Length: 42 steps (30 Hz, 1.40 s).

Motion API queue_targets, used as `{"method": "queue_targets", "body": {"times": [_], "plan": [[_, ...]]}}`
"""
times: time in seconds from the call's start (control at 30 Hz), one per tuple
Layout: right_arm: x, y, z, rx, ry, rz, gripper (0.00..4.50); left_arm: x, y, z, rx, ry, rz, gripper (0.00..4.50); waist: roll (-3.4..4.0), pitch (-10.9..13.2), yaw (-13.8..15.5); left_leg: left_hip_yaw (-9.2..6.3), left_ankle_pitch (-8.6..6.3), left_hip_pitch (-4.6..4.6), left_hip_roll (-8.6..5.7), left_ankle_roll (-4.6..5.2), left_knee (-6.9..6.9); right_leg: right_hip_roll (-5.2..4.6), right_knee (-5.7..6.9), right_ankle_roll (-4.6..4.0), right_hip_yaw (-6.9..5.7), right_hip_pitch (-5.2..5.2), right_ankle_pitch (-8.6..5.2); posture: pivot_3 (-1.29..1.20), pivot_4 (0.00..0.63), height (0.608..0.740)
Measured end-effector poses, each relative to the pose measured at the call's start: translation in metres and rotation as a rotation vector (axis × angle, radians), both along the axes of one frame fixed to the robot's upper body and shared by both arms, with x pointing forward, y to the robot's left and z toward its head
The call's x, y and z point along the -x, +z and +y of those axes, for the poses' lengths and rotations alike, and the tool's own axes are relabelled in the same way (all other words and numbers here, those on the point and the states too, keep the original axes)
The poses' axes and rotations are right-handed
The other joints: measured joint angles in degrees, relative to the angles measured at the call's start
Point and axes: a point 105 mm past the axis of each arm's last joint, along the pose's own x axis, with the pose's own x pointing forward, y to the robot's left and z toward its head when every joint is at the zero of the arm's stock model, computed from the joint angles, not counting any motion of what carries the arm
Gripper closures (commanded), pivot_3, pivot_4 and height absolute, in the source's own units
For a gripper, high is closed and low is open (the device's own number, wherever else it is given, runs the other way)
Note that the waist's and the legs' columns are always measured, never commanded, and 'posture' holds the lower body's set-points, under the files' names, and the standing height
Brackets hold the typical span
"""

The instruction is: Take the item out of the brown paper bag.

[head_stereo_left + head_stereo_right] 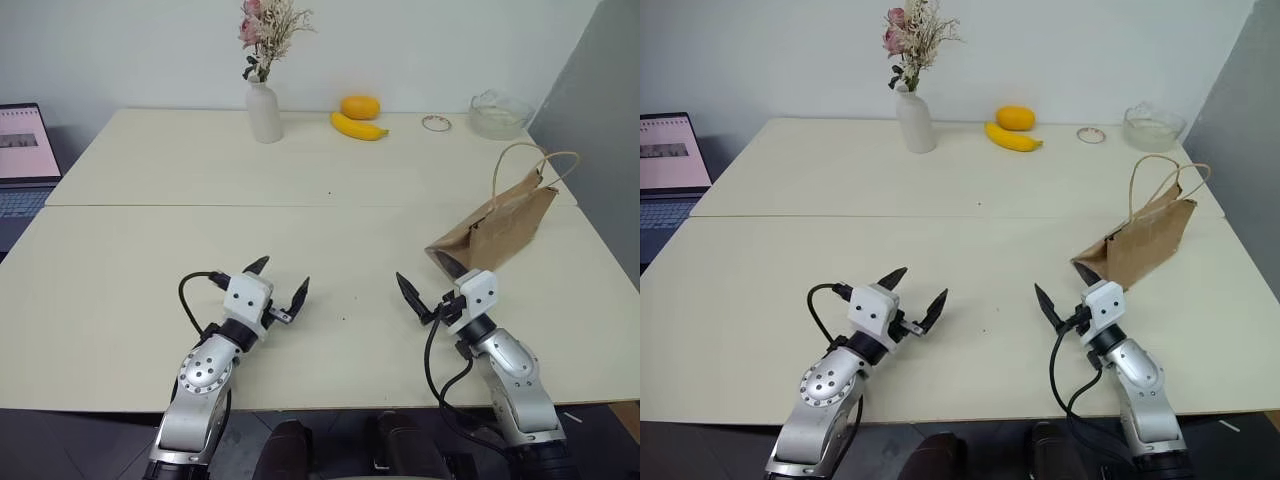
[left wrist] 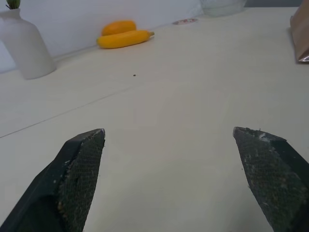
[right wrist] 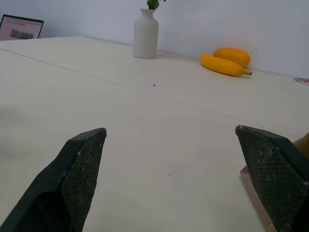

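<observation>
Brown paper bag (image 1: 497, 226) lies tipped on the cream table (image 1: 300, 180), just ahead-right of my right gripper (image 1: 432, 283); item not visible, presumably inside. Both jaws spread wide, empty, left gripper (image 1: 279, 282) too. Start step: reach for the bag mouth next. Beyond: vase (image 1: 264, 112), banana (image 1: 358, 127), white wall.
</observation>
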Motion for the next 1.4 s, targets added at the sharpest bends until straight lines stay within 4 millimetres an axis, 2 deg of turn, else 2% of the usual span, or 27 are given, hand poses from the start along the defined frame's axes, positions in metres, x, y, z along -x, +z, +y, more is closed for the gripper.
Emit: {"method": "queue_targets", "body": {"times": [0.63,0.8,0.9,1.0,1.17,1.27,1.4], "plan": [[-0.004,0.006,0.003,0.02,0.015,-0.026,0.0,-0.002,-0.004,0.005,-0.033,0.035,0.02,0.04,0.0,0.0,0.0,-0.01,0.0,0.0,0.0,0.0,0.0,0.0,0.0,0.0,-0.01,0.0,0.0,0.0,0.15,0.74],[-0.004,0.008,0.003,0.037,0.008,-0.049,0.0,0.001,0.012,0.012,0.033,0.038,0.005,0.04,0.0,0.0,-0.01,-0.01,0.0,0.0,0.02,0.0,0.0,0.0,0.0,0.0,0.0,0.0,0.0,0.0,0.15,0.74],[-0.002,0.014,0.003,0.054,-0.002,-0.076,0.0,0.004,0.02,0.01,0.14,-0.012,0.081,0.04,0.0,0.0,-0.04,-0.03,0.0,-0.01,0.01,0.0,0.01,-0.01,0.01,0.0,-0.01,0.0,0.0,0.0,0.15,0.74],[0.002,0.024,0.001,0.058,-0.034,-0.116,0.0,0.001,0.034,0.004,0.137,-0.122,0.116,0.04,0.0,0.0,0.1,-0.07,0.0,-0.01,-0.01,-0.01,0.02,0.04,0.05,-0.02,-0.1,0.0,-0.01,0.0,0.15,0.74],[0.015,0.049,-0.003,0.048,-0.07,-0.175,0.0,-0.008,0.068,-0.012,0.067,-0.3,0.061,0.04,0.0,0.0,0.05,-0.03,0.0,-0.05,-0.03,-0.01,0.01,0.04,-0.01,0.0,-0.03,0.0,-0.01,0.0,0.15,0.74],[0.021,0.069,-0.017,0.031,-0.138,-0.206,0.0,-0.009,0.082,-0.026,0.058,-0.397,0.04,0.04,0.0,0.0,0.06,0.0,0.0,-0.07,-0.05,-0.01,0.02,0.01,-0.05,0.02,0.01,0.0,0.0,0.0,0.15,0.74],[0.019,0.094,-0.045,0.009,-0.296,-0.229,0.0,-0.009,0.084,-0.037,0.053,-0.484,0.058,0.04,0.0,0.0,-0.05,-0.01,0.0,-0.02,-0.03,-0.01,0.02,0.02,0.02,0.01,0.02,-0.01,0.0,0.0,0.15,0.74]]}}
